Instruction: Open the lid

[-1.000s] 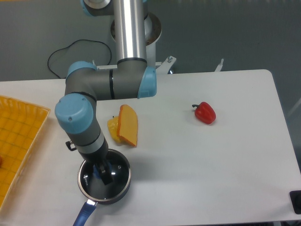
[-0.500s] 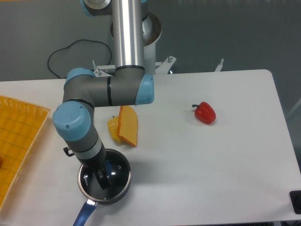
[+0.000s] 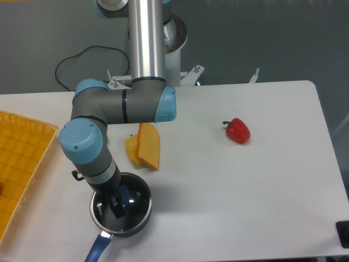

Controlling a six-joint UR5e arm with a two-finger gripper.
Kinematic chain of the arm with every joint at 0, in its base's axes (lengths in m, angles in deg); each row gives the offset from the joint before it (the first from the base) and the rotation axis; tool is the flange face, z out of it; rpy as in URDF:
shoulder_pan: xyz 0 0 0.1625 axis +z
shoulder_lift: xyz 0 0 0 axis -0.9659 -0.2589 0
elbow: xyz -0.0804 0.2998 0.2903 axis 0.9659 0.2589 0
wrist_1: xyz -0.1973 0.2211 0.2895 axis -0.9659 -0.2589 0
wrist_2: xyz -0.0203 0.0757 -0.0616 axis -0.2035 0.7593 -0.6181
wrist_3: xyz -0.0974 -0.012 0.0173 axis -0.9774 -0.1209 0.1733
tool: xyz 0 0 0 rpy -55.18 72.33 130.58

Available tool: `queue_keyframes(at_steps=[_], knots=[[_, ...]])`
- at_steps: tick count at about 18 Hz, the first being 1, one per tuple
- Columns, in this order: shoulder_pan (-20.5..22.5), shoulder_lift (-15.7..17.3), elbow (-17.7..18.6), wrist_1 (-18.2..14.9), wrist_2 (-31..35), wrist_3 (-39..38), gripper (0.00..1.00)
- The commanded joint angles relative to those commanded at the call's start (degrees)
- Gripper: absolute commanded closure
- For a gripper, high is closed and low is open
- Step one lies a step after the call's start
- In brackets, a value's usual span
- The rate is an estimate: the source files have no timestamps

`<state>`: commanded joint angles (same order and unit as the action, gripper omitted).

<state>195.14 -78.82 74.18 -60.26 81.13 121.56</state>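
Lid [image 3: 136,201] sat on the saucepan [image 3: 121,229] at the table's near left. My gripper [image 3: 119,204] reached its knob; I couldn't tell my grip.

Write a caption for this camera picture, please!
Robot gripper reaching down onto the glass lid of a blue-handled saucepan on a white table.

Grey arm [image 3: 117,105], light-blue joint caps, silver tube, black fingers [image 3: 117,206]
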Motion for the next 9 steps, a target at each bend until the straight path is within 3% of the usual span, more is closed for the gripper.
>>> queue_keyframes(at_steps=[9], knots=[[-0.09,0.0,0.44,-0.09,0.0,-0.09,0.0]])
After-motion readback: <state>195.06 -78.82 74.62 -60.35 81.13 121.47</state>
